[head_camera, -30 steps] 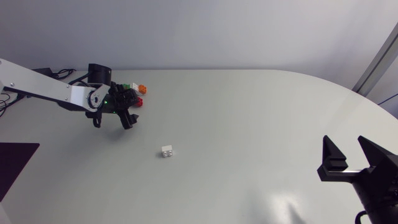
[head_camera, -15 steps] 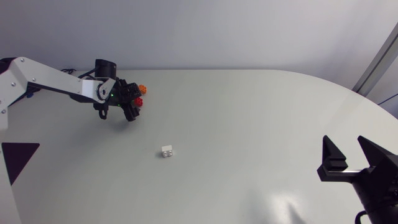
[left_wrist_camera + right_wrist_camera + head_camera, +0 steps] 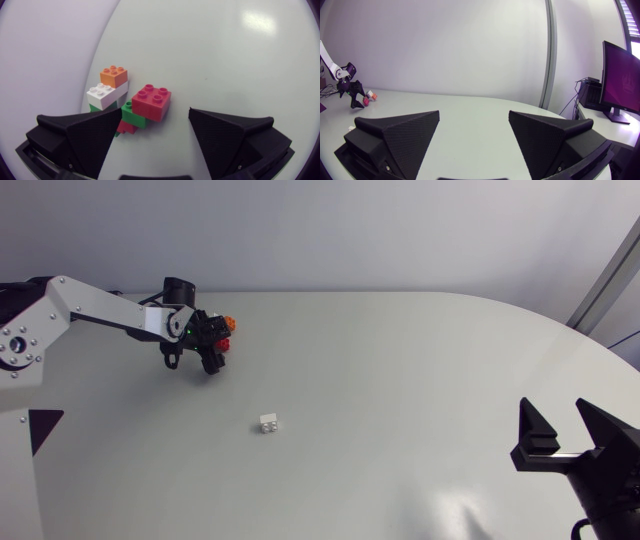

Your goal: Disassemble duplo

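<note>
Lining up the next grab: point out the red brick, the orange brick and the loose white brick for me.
red brick (image 3: 152, 94), left wrist view, on its studded top face.
orange brick (image 3: 114, 73), left wrist view, on its studded top.
loose white brick (image 3: 269, 422), head view, on its middle.

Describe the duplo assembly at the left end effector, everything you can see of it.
The duplo assembly is a glossy plastic cluster on the table: an orange brick atop a white brick, a four-stud red brick beside them on a green brick, more red and green beneath. All joined, it lies between the fingertips of the open left end effector; whether it touches them cannot be told.
</note>
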Robot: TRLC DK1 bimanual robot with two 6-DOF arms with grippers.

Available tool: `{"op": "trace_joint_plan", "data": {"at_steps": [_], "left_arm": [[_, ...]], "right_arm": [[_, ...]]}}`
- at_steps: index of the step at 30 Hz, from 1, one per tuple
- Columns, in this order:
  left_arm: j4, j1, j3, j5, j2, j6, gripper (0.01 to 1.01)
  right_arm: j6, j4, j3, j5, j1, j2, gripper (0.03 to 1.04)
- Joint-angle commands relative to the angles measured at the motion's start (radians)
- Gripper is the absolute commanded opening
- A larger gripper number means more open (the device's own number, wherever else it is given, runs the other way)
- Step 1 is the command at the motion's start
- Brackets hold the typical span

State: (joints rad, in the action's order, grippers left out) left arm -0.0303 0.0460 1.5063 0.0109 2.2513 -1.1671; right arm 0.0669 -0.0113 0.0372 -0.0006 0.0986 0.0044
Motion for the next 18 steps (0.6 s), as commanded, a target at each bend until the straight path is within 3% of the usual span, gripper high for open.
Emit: {"op": "trace_joint_plan", "data": {"at_steps": [1,11,18], "left_arm": [[-0.014,0.002,0.052,-0.015,0.05,-0.019,0.934],[-0.062,0.003,0.132,-0.026,0.082,-0.025,0.926],[-0.111,0.008,0.173,-0.06,0.131,-0.005,0.844]], "right_arm": [[-0.01,0.019,-0.037,-0.007,0.007,-0.011,1.0],[-0.01,0.019,-0.037,-0.007,0.003,-0.009,1.0],[-0.01,0.019,-0.037,-0.007,0.003,-0.009,1.0]]}}
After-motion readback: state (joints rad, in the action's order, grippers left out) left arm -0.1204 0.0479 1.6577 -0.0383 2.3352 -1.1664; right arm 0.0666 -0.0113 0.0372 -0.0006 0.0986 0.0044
